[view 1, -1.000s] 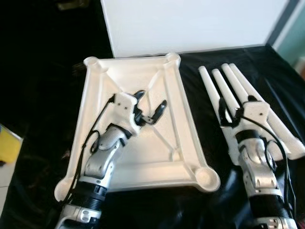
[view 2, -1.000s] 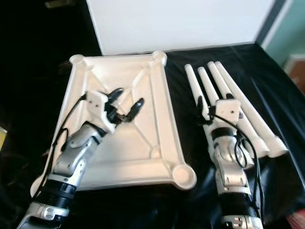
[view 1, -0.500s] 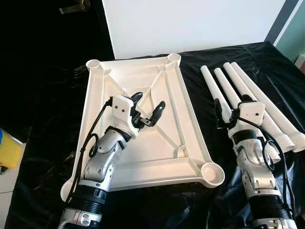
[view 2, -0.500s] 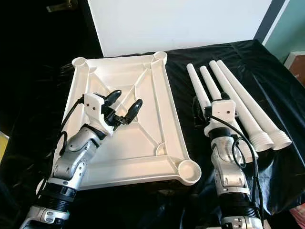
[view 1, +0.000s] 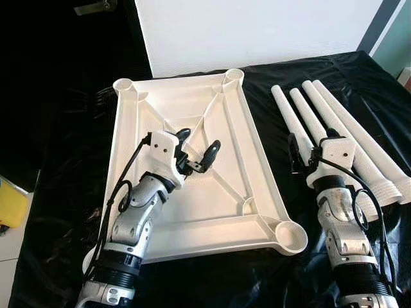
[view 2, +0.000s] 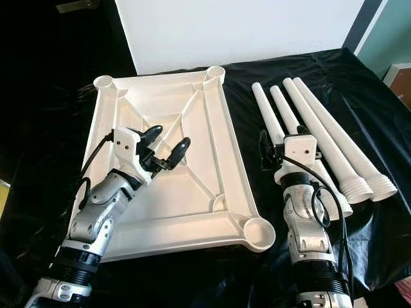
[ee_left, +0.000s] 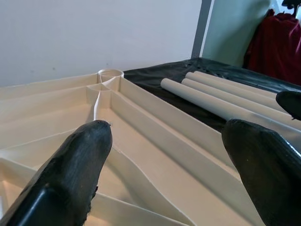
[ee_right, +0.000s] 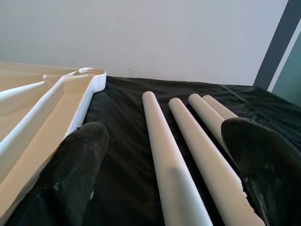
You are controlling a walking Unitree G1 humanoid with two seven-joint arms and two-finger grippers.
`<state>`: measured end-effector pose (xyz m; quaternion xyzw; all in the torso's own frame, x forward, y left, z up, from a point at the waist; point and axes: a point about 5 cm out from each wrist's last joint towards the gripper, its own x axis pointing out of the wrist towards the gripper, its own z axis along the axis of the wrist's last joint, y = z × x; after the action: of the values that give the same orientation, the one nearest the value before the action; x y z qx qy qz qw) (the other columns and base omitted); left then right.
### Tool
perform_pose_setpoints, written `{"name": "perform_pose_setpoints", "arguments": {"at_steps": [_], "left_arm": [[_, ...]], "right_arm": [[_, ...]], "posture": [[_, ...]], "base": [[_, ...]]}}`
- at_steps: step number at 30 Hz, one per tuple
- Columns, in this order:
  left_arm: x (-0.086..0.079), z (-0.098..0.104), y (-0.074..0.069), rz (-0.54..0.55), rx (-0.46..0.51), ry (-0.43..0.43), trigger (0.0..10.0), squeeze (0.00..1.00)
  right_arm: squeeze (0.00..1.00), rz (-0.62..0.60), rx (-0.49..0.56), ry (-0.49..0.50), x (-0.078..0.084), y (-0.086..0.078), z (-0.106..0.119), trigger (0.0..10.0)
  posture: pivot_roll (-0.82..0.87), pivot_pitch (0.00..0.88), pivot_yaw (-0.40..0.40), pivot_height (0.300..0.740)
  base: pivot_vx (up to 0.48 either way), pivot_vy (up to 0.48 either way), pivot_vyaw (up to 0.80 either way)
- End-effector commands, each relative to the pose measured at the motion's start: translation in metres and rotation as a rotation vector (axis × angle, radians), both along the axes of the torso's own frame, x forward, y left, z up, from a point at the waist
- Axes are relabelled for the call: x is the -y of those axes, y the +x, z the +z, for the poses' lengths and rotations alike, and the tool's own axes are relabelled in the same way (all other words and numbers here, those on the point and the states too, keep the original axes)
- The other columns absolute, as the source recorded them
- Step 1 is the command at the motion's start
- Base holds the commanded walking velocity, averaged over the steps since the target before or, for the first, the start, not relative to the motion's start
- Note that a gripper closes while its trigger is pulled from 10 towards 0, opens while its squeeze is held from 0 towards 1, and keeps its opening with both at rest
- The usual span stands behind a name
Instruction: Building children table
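A white plastic tabletop [view 1: 221, 199] lies upside down on the black cloth, ribs up, with a round leg socket at each corner, such as the near right one [view 1: 289, 236]. Several white tapered legs [view 1: 321, 119] lie side by side to its right. My left gripper [view 1: 200, 139] hovers open over the middle ribs of the tabletop with nothing between its fingers [ee_left: 80, 155]. My right gripper [view 1: 311, 141] is open above the middle of the legs [ee_right: 164, 141], holding nothing.
Black cloth [view 1: 282, 276] covers the work surface and drops away at the front. A white wall [view 1: 257, 32] stands right behind the tabletop. A yellow object [view 1: 9, 205] sits low at the far left. Red fabric [ee_left: 277, 42] hangs beyond the legs.
The whole picture has shifted and sharpened, so the camera moved. Both grippers stay open but have shifted a little; tabletop and legs lie as before.
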<state>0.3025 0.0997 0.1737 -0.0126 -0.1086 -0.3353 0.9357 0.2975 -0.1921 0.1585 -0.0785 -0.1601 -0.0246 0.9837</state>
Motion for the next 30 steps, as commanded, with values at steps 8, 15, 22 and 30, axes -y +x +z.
{"name": "perform_pose_setpoints", "arguments": {"at_steps": [8,15,22,30], "left_arm": [[-0.0025,-0.0057,-0.0028,-0.011,-0.037,0.012,10.0,0.0],[-0.0019,-0.0065,-0.0033,-0.016,-0.047,0.013,10.0,0.0],[-0.0016,-0.0062,-0.0032,-0.021,-0.052,0.016,10.0,0.0],[-0.002,-0.0052,-0.0025,-0.023,-0.052,0.02,10.0,0.0]], "right_arm": [[0.0,-0.014,-0.026,0.009,0.0017,-0.0041,-0.0083,10.0],[0.0,-0.016,-0.027,0.008,0.0028,-0.0046,-0.0084,10.0],[0.0,-0.02,-0.028,0.009,0.0033,-0.0048,-0.009,10.0],[0.0,-0.02,-0.028,0.011,0.0025,-0.0043,-0.0095,10.0]], "posture": [[0.0,0.137,0.018,0.74],[-0.01,0.141,0.019,0.74],[-0.01,0.137,0.023,0.74],[-0.01,0.129,0.026,0.74]], "base": [[0.0,0.0,0.0],[-0.247,0.0,0.0],[-0.264,0.0,0.0],[-0.261,0.0,0.0]]}}
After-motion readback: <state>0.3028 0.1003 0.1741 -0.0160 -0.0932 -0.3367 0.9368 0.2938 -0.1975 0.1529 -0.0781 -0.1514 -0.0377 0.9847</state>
